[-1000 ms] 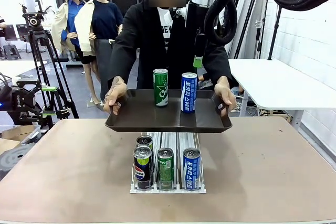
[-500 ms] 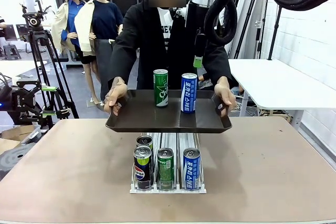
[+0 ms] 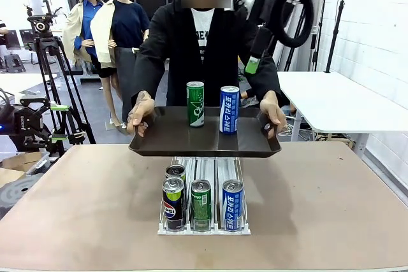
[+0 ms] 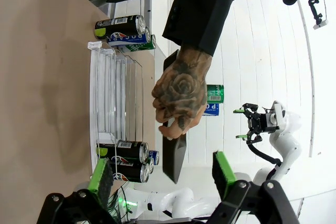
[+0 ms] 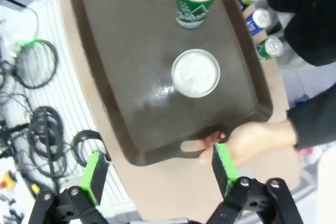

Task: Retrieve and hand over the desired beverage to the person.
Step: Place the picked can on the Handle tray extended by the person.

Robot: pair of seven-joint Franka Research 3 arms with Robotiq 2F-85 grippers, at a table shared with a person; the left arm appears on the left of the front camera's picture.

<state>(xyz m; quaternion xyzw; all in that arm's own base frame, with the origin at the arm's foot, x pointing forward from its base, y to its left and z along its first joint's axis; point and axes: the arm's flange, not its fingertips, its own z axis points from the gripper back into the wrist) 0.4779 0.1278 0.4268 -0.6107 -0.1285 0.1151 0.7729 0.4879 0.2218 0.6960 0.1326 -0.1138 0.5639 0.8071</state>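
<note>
Fingers (image 5: 157,174) spread above tray (image 5: 126,66); Pepsi can (image 3: 173,203) racked.

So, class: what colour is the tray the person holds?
Dark brown tray, clearest in the right wrist view.

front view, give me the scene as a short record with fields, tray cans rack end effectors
tray: dark tray, held level above the table by the person's hands
on tray: green can and blue can, both upright, apart
rack: clear rack on the table, under the tray; cans in its lanes
right end effector: open, above the tray
left end effector: open, empty
</note>
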